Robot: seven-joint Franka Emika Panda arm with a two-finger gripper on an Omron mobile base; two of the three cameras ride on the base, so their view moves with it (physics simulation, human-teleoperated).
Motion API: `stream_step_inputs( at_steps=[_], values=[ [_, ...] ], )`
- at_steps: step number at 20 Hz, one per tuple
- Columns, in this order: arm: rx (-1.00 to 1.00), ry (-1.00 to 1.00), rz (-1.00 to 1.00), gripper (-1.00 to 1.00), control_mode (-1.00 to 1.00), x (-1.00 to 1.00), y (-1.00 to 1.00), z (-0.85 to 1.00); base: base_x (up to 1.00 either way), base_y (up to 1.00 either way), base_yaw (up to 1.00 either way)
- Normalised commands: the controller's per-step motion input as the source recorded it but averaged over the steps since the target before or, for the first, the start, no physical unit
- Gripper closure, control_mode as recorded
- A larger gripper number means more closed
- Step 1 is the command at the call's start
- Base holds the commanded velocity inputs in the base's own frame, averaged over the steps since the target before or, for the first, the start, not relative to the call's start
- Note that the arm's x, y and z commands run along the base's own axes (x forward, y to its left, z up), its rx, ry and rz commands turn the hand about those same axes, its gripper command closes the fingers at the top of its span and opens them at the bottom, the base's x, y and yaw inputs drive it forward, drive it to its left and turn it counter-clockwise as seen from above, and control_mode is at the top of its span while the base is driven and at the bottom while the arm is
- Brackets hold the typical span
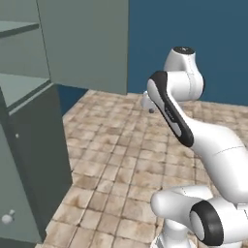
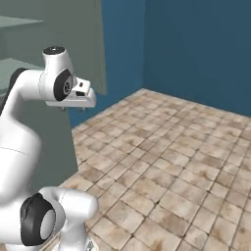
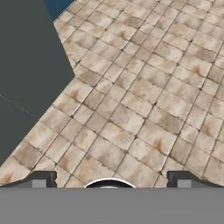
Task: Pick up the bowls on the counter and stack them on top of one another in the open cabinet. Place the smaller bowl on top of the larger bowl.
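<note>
Left base view: cabinet [image 1: 29, 145] at left, door swung open, shelves [image 1: 22, 89] bare as far as visible. No bowls or counter in sight, so which way they lie from the fingers can't be told.

Right base view: gripper [image 2: 73, 109] beside the cabinet, over tiled floor [image 2: 171, 162], holding nothing.

Hand view: fingers [image 3: 41, 180] spread wide, empty, aimed at floor.

No readable text, label, brand, number or sign appears on any surface: the cabinet [image 1: 29, 160] with its door [image 1: 82, 43] and knob [image 1: 7, 218], the blue wall [image 2: 196, 49] and the tiled floor [image 3: 144, 109] are all plain and unmarked, and the small lettering on the arm is too blurred to read
</note>
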Motion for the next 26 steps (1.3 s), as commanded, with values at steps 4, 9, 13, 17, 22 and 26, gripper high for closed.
stream_step_inputs(
  at_steps=[4,9,13,17,22,26],
  values=[
    [0.00,0.00,0.00,-1.00,1.00,0.00,0.00,0.00,-0.25,0.44,-0.56],
    [0.00,0.00,0.00,-1.00,1.00,0.00,0.00,0.00,-0.62,0.30,-0.47],
    [0.00,0.00,0.00,-1.00,1.00,0.00,0.00,0.00,-0.51,0.36,-0.44],
    [0.00,0.00,0.00,-1.00,1.00,0.00,0.00,0.00,-0.54,0.20,-0.32],
    [0.00,0.00,0.00,-1.00,1.00,0.00,0.00,0.00,-0.76,0.10,-0.22],
    [0.00,0.00,0.00,-1.00,1.00,0.00,0.00,0.00,-0.89,0.11,-0.18]
  ],
)
